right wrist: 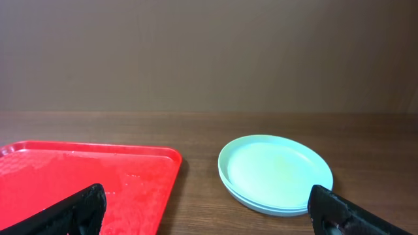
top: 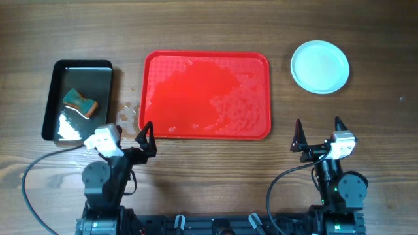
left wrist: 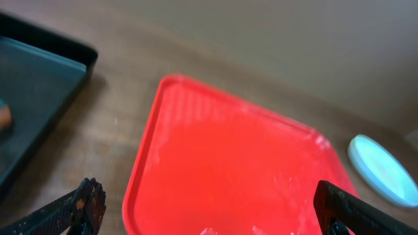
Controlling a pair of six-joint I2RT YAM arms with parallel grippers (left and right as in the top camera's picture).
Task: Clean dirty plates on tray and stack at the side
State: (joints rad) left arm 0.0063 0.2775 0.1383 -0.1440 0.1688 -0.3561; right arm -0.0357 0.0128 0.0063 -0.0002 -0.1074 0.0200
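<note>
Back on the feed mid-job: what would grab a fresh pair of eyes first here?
The bright red tray at the centre of the table, with no plates on it and streaked with a wet film. Next, the pale mint plates stacked on the wood to its right, then the green-and-orange sponge lying in the black tray on the left.

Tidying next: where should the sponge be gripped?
Probably from straight above with the left gripper, jaws across the shorter sides of the sponge; it lies flat and diagonal in the black tray, whose walls block a sideways approach.
</note>
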